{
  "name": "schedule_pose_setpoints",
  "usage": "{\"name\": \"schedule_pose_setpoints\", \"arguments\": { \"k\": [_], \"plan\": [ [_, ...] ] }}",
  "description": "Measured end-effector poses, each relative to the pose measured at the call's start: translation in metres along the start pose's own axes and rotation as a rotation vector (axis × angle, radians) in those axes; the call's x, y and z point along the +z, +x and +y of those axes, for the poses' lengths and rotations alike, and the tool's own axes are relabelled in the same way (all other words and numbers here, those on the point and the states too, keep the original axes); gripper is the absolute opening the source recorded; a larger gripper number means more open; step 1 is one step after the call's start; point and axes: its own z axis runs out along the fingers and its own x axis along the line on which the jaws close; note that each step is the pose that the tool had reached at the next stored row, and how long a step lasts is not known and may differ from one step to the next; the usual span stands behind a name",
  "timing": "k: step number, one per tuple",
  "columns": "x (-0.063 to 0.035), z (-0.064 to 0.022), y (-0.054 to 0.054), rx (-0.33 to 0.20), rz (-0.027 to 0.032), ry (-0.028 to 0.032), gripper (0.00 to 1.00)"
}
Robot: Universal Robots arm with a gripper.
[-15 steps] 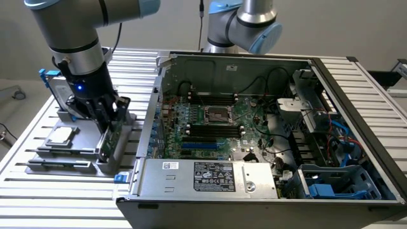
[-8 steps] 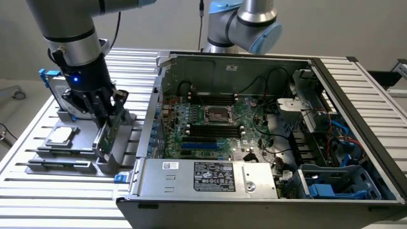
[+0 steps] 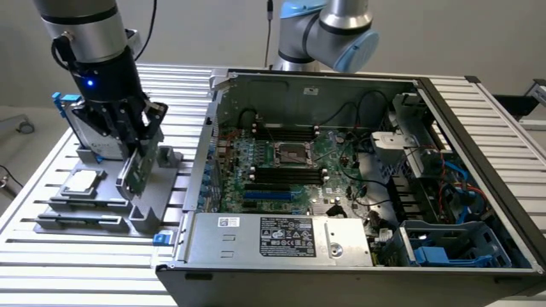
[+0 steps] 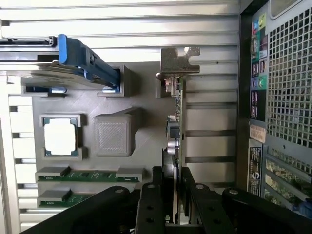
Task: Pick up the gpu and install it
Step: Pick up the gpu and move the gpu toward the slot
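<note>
Here, the Universal Robots arm's pincer [image 3: 132,148] is clamped on the gpu [image 3: 134,174], its black fingers [image 4: 148,207] pressing on either face of the thin card. The card stands on edge over the grey parts holder [image 3: 128,225], near the table's [image 3: 51,272] edge at the exterior view's left. Whether its lower edge is clear of the holder cannot be told. In the wrist view the card is seen edge-on, its long axis running straight out from between the fingers to the silver end bracket [image 4: 178,66], parallel to the vented rear panel [image 4: 287,87] of the open computer case [image 3: 341,77] alongside. A square silver CPU chip [image 3: 82,181], two memory sticks [image 4: 87,174] and a hard drive in a blue frame [image 4: 84,57] sit in the holder, all apart from the pincer. The case lies just beside the holder, towards the table's middle. Its motherboard [image 3: 295,157] faces up, and the blue expansion slots [image 3: 266,192] near that panel appear to run away from it, crosswise to the card as it is held.
</note>
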Motion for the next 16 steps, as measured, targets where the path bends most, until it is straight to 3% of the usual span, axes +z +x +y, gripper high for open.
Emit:
{"name": "schedule_pose_setpoints", "arguments": {
  "k": [11,16],
  "plan": [
    [-0.0500,-0.0006,-0.004,0.000,0.0000,0.0000,0.27],
    [-0.0732,-0.0004,-0.024,0.000,0.0037,0.0002,0.27]
  ]
}}
